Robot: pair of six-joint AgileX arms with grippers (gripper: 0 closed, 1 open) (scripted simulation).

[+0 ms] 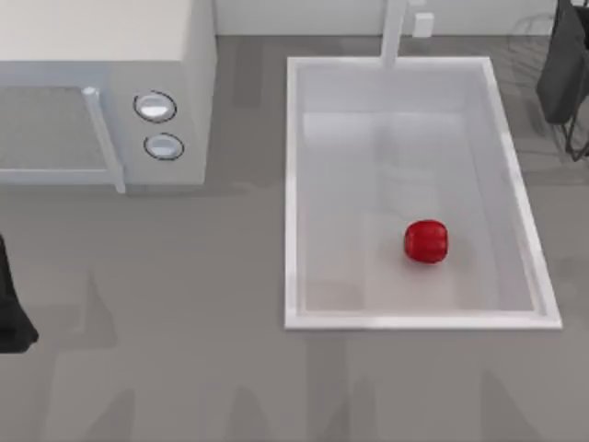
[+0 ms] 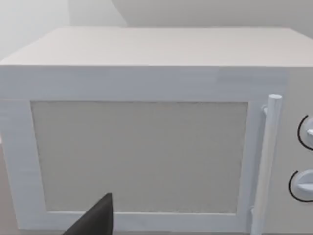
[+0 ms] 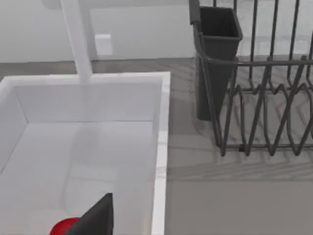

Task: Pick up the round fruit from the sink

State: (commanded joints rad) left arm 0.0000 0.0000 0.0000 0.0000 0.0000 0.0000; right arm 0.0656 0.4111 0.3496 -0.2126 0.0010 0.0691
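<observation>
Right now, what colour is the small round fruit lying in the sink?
Glossy bright red, the small round fruit shows best in the top view.

Counter layout, seen from above

The round fruit is set in the sink, toward its near right part; the microwave is placed to the sink's left, the dish rack to its right.

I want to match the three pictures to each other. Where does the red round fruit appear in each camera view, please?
Top view: the round fruit lies on the bottom of the sink, in its near right part.
Left wrist view: not in this picture; the microwave is there.
Right wrist view: the round fruit is at the picture's lower edge, partly cut off, inside the sink.
Shared landmark: the faucet post.
</observation>
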